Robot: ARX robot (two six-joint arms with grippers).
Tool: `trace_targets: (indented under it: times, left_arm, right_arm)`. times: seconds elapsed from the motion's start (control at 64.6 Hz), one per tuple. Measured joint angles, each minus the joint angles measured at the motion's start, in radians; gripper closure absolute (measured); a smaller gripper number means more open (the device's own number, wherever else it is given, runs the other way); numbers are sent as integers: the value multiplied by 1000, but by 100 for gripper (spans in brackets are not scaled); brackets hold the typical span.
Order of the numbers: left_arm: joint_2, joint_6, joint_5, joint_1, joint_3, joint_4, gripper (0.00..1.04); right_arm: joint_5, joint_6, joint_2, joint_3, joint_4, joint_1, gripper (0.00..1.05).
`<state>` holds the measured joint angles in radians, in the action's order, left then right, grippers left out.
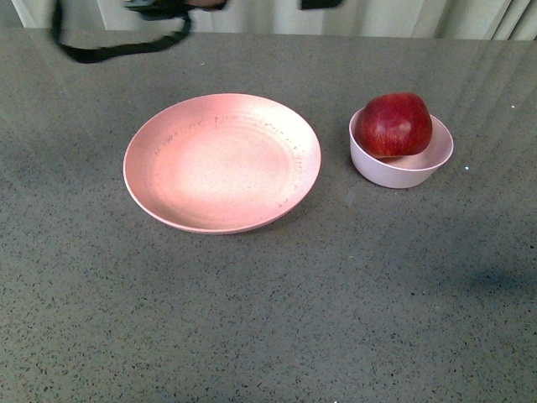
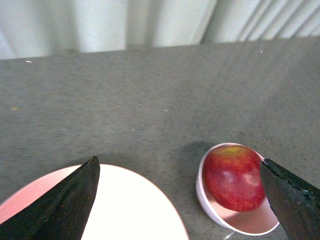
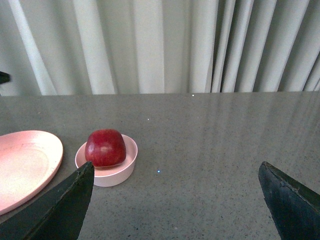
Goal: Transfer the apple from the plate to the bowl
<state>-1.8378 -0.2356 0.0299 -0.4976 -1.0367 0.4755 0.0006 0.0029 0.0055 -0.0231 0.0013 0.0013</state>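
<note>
A grey, finely speckled stone-like tabletop [image 1: 268,319] with a dull sheen carries two pieces of pale pink matte crockery side by side but apart. The wide, shallow round pale pink plate [image 1: 221,161] has a low curved rim, faint concentric ridges and a scatter of dark speckles along its inner slope; nothing lies on it. To its right sits the small, deep round pale pink bowl [image 1: 401,155], smooth, with sloped sides and a thin lip. The dark red round apple [image 1: 394,124] rests inside this bowl, filling most of it and rising well above the rim, leaning toward the bowl's left side. Its skin is glossy with fine lighter streaks and soft highlights, and the left wrist view shows a yellowish patch on its upper part. Behind the table hangs a pleated whitish curtain [image 3: 160,45], and a black strap [image 1: 117,46] loops across the table's far left edge. The left gripper [image 2: 180,200] has its dark, wedge-shaped fingers spread wide with nothing between them, above the gap between plate and bowl. The right gripper [image 3: 175,200] is likewise spread wide and empty, well off from the bowl.
</note>
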Motion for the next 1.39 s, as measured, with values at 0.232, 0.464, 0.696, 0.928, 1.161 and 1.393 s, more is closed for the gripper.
trace_targets:
  times: [0.232,0.464,0.696,0.928,1.161,1.393]
  left_arm:
    - [144,185,-429,77,392,560,46]
    - [376,219,-319,205,669,605,92]
    - [510,225,-229,290,836,645,103]
    - [713,225,-161,360,935,536,103]
    - [917,225,-111,411,991,385,103]
    - [1110,226,-29,492,1018,226,103]
  right_arm:
    - [0,0,0,0,0,0,9]
    - [0,0,0,0,0,0,9]
    - [0,0,-1,0,0,0,9]
    - [0,0,0,0,0,0,9]
    - [0,0,0,0,0,0,9]
    - [0,0,0,0,0,0,9]
